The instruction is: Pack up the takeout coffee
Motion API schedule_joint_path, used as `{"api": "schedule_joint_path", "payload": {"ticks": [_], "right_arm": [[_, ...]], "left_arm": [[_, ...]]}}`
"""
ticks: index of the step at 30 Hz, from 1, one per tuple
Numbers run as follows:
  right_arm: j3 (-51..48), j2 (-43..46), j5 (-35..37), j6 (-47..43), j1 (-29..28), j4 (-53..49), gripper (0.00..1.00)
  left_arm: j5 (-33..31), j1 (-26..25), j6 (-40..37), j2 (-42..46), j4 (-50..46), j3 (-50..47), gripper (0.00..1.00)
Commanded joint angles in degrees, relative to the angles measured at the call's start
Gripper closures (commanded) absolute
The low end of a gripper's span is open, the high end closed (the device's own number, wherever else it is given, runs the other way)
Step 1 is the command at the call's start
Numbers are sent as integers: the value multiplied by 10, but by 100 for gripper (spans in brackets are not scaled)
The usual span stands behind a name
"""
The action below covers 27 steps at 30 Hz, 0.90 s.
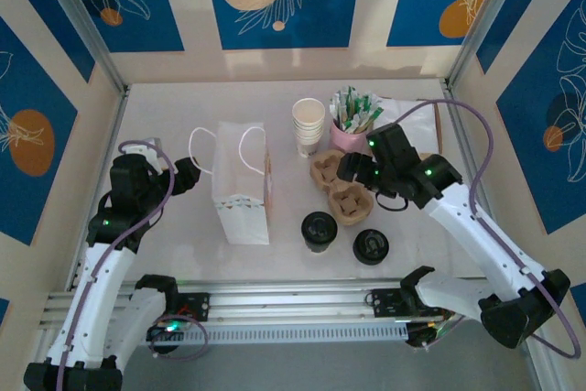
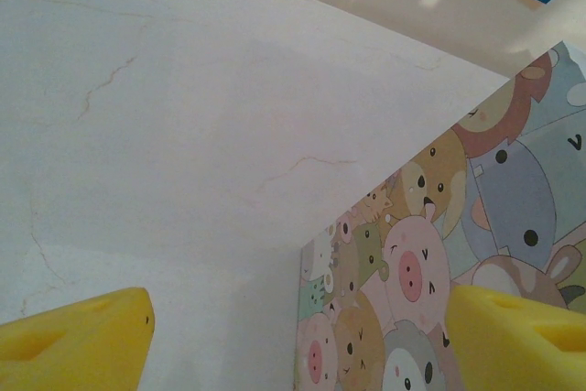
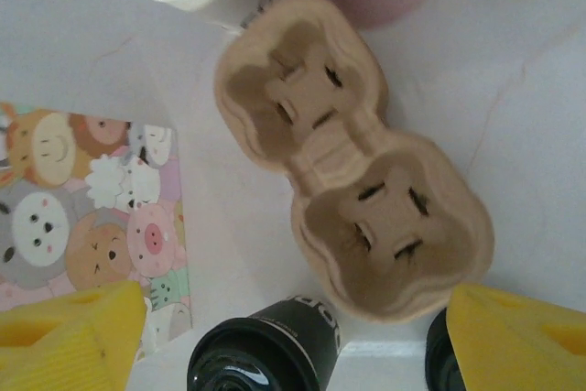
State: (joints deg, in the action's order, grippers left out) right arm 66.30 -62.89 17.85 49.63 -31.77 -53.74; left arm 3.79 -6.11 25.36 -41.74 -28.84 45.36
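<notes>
Coffee stands upright just beside carrier, near side. Judged light, thin-walled, crushable: grip mid-wall, gently. Left claw wide, empty; right claw wide, empty, above carrier.

A: Any writing to read here?
B: Nothing legible. The takeout coffee has pale marks low on its wall, too blurred to make out. The paper bag shows cartoon animals, and print on the sachets is too small.
</notes>
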Motion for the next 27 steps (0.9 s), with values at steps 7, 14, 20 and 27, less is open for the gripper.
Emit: {"api": "schedule_joint_path", "payload": {"ticks": [7,14,20,27], "right_arm": [[-18,-50,57,-129,-35,84,31],[-38,-66,-67,-349,25,95,29],[-31,-133,-71,-381,43,99,44],[-23,-192,-75,-405,44,109,47]], "left_arm": [[3,7,-4,2,7,-3,16],[15,7,-3,3,14,-5,16],[8,6,-4,6,16,-8,16],[-26,7,-4,2,4,-5,16]]}}
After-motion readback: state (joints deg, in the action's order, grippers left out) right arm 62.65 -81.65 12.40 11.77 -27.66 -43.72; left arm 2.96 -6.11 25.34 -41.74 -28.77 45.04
